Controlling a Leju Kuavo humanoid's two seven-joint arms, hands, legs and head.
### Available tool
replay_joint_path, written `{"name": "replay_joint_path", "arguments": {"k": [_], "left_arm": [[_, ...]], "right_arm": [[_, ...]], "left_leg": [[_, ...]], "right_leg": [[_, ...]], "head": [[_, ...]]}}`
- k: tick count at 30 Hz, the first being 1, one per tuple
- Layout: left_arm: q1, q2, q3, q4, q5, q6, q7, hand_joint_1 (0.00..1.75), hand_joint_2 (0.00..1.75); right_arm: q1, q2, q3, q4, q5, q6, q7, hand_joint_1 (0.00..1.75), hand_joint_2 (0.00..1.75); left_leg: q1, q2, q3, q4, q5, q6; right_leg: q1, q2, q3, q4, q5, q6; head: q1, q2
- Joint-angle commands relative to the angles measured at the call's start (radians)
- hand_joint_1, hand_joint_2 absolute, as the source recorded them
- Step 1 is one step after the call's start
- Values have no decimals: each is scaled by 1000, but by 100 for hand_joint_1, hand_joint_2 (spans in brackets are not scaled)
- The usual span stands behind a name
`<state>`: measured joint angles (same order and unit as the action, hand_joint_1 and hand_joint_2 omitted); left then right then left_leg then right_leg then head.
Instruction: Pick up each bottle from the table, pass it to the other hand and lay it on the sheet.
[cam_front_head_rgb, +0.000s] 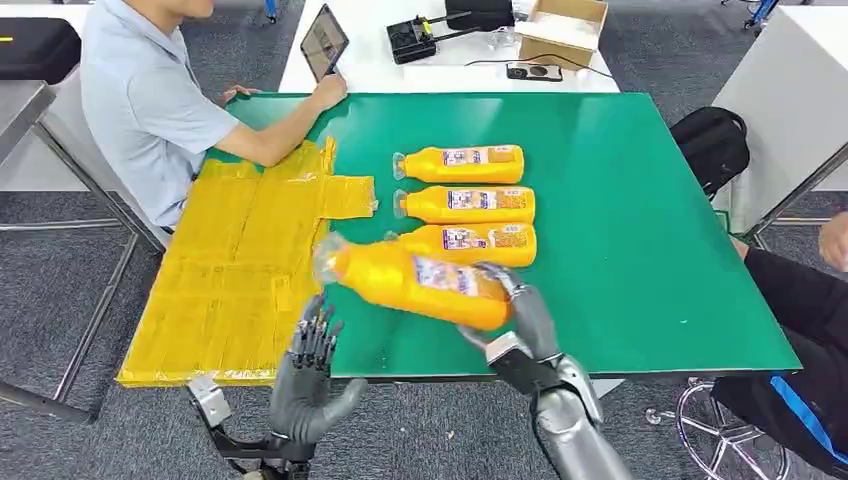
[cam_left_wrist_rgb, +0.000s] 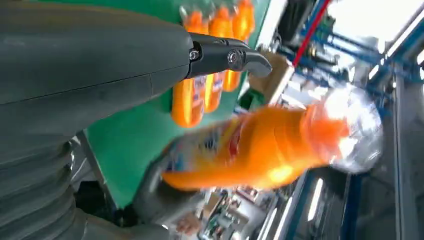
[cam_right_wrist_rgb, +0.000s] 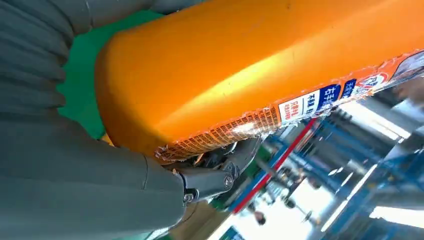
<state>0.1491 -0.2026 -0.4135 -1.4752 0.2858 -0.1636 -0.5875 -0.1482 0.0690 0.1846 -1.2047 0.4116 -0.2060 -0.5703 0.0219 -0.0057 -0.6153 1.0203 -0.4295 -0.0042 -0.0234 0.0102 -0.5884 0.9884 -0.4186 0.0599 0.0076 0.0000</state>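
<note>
Nearest the robot, the left hand (cam_front_head_rgb: 305, 385) was raised at the near edge of the green table (cam_front_head_rgb: 640, 250), pointing slightly upward, its fingers (cam_front_head_rgb: 318, 335) spread apart and nothing held in them. Just beside it, to its right, the right hand (cam_front_head_rgb: 520, 325) was wrapped around the base end of an orange bottle (cam_front_head_rgb: 415, 280), which was carried clear of the table surface. The bottle was held nearly level, tilted slightly, with its clear cap end (cam_front_head_rgb: 328, 258) pointed toward the left hand and above the edge of the yellow sheet (cam_front_head_rgb: 220, 290). In the right wrist view the bottle's orange body (cam_right_wrist_rgb: 240, 65) was seen pressed against the hand, with dark fingers (cam_right_wrist_rgb: 220, 170) curled under its label. In the left wrist view the held bottle (cam_left_wrist_rgb: 260, 150) appeared blurred, apart from the left hand's thumb (cam_left_wrist_rgb: 230, 55).

Farther back on the table, three more orange bottles were laid side by side on their sides, caps toward the sheet: the nearest (cam_front_head_rgb: 475, 243) just behind the held one, the middle one (cam_front_head_rgb: 468, 204) and the farthest (cam_front_head_rgb: 462, 164). The yellow sheet was spread over the left part of the table.

At the far left corner a person in a grey shirt (cam_front_head_rgb: 140, 100) was seated, one forearm rested on the table near a tablet (cam_front_head_rgb: 323, 42). Beyond, a cardboard box (cam_front_head_rgb: 563, 28) and a black device (cam_front_head_rgb: 412, 40) were set on a white table (cam_front_head_rgb: 360, 60).
</note>
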Motion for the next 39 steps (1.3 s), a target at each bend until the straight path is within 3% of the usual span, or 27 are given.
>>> {"name": "replay_joint_path", "arguments": {"k": [1, 3, 6, 14, 17, 22, 27, 35, 37, 39], "left_arm": [[-71, 32, -46, 71, -39, 0, 10, 0, 175], [-91, 24, -50, 83, -129, 58, -4, 0, 175], [-129, 5, -53, 136, -132, 20, 47, 0, 175], [-168, -33, -18, 123, -94, -27, 44, 0, 175], [-169, -38, -3, 102, -45, -50, 34, 0, 175], [-141, -34, 30, 0, -5, -25, -7, 0, 175], [-118, -41, 75, -61, -46, 117, -61, 0, 175], [-115, -47, 95, -59, -8, 143, -52, 3, 175], [-114, -46, 112, -55, 40, 144, -33, 169, 175], [-115, -40, 119, -47, 89, 117, -13, 175, 175]], "right_arm": [[-24, 40, 154, 43, 66, 9, -13, 175, 175], [-32, 75, 219, 87, 68, 16, -15, 175, 175], [-66, 90, 336, 155, 109, -17, -60, 175, 175], [-102, 142, 395, 232, 58, 1, -85, 175, 175], [-102, 125, 426, 261, 81, -8, -69, 175, 175], [-79, 108, 405, 303, 60, -25, -86, 175, 175], [-30, 98, 389, 278, 65, -25, -72, 175, 175], [-12, 96, 383, 282, 66, -24, -65, 175, 175], [0, 92, 384, 291, 78, -29, -61, 175, 175], [13, 88, 384, 297, 89, -38, -63, 175, 175]], "left_leg": [[0, 2, 3, -1, -1, 1], [0, 4, 5, -2, -1, 1], [0, 2, 3, -2, -1, 0], [0, 1, 3, -1, 0, 1], [0, 1, 2, -1, 0, 1], [1, 0, 4, -1, -1, 1], [1, -2, 2, -1, 0, 1], [1, -2, 1, -1, 0, 1], [1, -2, 2, -2, 0, 1], [1, -3, 2, -2, 0, 1]], "right_leg": [[1, 0, 3, -1, 0, -3], [1, 2, 3, -1, 0, -4], [1, 1, 2, -1, 0, -2], [1, 0, 2, -1, 0, -3], [1, 0, 1, -1, 0, -2], [1, -1, 4, -1, -1, -3], [1, -3, 1, -1, -2, -2], [1, -4, 0, -1, -1, -2], [1, -4, 2, -2, -1, -3], [2, -5, 2, -3, -2, -3]], "head": [[0, 0], [0, 0], [0, 0], [0, 0], [0, 0], [1, 0], [0, 0], [0, 0], [0, 0], [0, 0]]}}
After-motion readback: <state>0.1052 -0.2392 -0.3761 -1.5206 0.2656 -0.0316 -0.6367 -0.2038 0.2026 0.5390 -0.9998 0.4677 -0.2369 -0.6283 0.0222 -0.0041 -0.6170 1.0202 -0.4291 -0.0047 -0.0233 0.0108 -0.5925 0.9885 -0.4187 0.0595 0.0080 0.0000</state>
